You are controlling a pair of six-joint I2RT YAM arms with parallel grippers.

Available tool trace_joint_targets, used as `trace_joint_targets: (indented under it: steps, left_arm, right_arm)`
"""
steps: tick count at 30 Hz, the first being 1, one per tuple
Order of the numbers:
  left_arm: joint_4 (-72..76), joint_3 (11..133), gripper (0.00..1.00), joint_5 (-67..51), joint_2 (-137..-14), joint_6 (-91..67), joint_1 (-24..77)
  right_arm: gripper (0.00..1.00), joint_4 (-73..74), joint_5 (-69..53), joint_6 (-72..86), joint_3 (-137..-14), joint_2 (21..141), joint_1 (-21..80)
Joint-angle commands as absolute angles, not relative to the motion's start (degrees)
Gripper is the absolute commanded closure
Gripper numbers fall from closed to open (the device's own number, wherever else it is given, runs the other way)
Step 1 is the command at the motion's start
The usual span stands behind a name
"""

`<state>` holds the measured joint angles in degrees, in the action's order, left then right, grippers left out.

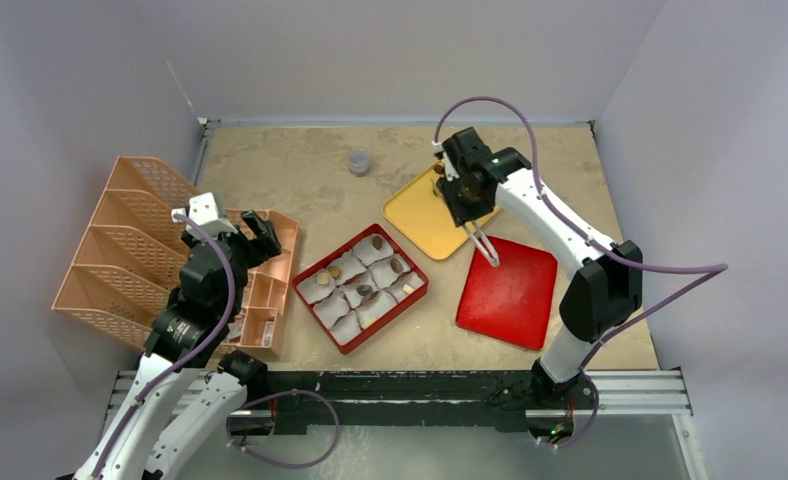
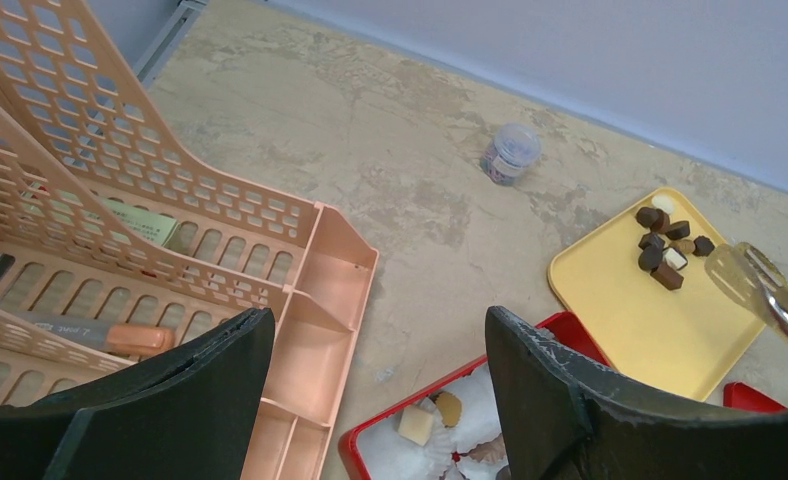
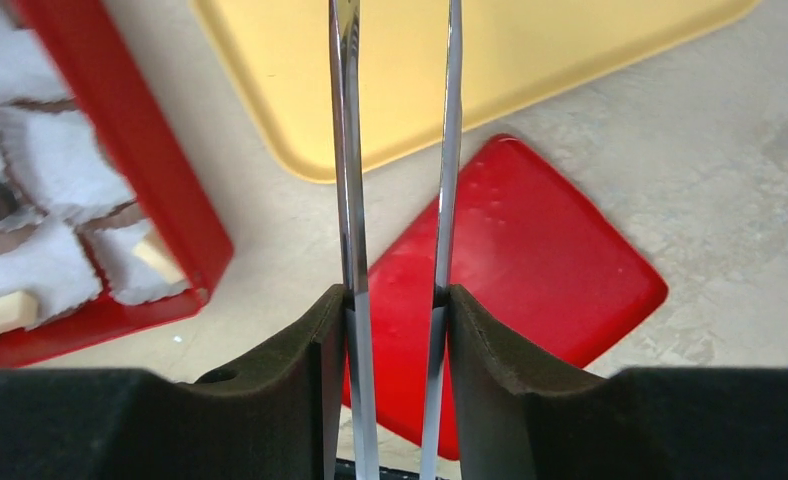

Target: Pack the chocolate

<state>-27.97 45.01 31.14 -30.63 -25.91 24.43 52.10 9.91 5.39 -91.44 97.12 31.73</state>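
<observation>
Several small dark, brown and cream chocolate chunks (image 2: 665, 255) lie on the yellow tray (image 1: 417, 218) (image 2: 620, 320). A few more chunks (image 1: 398, 265) sit in white paper cups inside the red box (image 1: 414, 296) (image 3: 185, 225). My right gripper (image 1: 467, 192) (image 3: 395, 300) is shut on metal tongs (image 1: 484, 246) (image 3: 348, 150) (image 2: 760, 285). The tong arms stand apart and slant down over the tray, toward the chocolate chunks. My left gripper (image 1: 257, 232) (image 2: 380, 320) hangs open and empty above the peach organizer (image 1: 130, 240), left of the box.
The red lid (image 3: 530, 260) lies flat to the right of the box. A small lidded jar (image 1: 359, 161) (image 2: 511, 153) stands at the back of the table. The organizer (image 2: 90, 180) fills the left side, with pens and cards in its slots.
</observation>
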Motion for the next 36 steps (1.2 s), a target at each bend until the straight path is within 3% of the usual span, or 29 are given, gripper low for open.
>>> trace_joint_targets:
  steps: [1,10,36]
  left_arm:
    - [-26.20,45.48,0.24,30.23,-30.69,-25.93,24.17]
    - [-26.30,45.53,0.24,30.15,-30.69,-25.93,24.17]
    - [-26.07,45.52,0.24,30.19,-31.98,-25.75,24.17]
  right_arm:
    - [0.59,50.15,7.23,2.24,-90.81,96.75,26.82]
    - [0.59,47.78,3.84,1.24,-90.82,101.97,21.70]
    - [0.54,44.07,-0.53,-1.52,-91.15,109.85,19.43]
